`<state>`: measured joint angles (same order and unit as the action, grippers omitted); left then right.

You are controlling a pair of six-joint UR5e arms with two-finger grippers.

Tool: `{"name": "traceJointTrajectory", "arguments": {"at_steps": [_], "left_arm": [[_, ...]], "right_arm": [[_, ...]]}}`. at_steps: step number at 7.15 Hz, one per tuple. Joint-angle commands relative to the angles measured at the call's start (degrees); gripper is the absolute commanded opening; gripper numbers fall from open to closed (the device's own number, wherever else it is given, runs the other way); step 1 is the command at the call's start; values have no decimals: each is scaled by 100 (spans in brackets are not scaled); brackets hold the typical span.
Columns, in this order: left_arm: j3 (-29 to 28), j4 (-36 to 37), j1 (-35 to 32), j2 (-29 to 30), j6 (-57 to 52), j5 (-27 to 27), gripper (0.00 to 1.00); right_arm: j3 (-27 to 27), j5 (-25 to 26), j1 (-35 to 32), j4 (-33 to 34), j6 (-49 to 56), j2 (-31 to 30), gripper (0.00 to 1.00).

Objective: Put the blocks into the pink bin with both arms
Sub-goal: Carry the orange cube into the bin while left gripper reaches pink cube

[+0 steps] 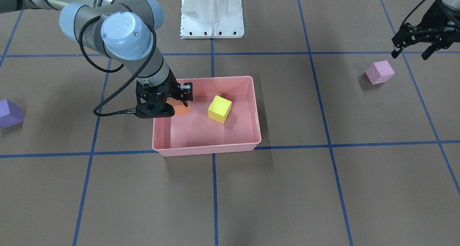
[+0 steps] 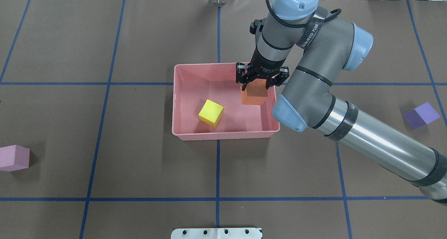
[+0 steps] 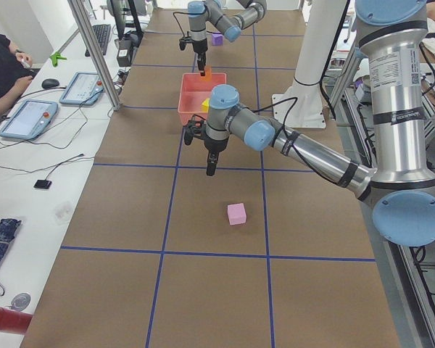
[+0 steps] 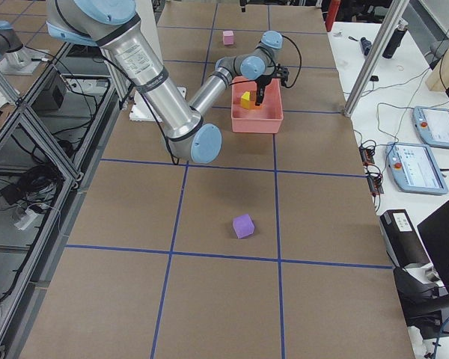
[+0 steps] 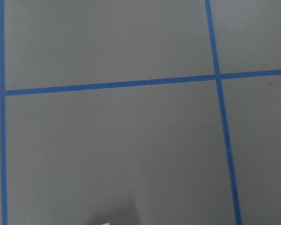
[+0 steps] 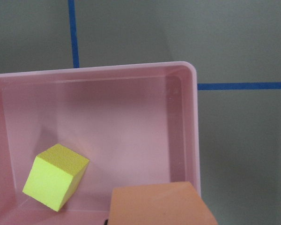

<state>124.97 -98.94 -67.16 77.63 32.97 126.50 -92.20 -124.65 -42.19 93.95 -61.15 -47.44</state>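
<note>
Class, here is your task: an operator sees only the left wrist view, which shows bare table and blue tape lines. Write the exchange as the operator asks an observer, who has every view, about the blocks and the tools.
Operator: Where is the pink block?
Observer: The pink block sits on the table near the left tool, well away from the bin.
Operator: What is the right tool doing?
Observer: The right tool holds the orange block over the bin, beside the yellow block lying inside.
</note>
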Motion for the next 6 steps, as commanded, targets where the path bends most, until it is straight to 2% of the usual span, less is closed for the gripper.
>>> {"name": "traceJointTrajectory", "arguments": {"at_steps": [1,3,4,6], "left_arm": [[-112,-657,-104,-728,-73,-11,100],[-428,-1921,0,-1038,1379,-212,100],[-491,-2040,253,-1039,1779,-413,100],[-639,-2442,1698,-1022,3103,-1779,100]], "right_arm": [[53,37,35,-139,-46,16,99],[10,37,18,-140,-64,42,100],[-104,28,-52,-140,-64,25,100],[-403,-7,-219,-105,-81,-37,100]]}}
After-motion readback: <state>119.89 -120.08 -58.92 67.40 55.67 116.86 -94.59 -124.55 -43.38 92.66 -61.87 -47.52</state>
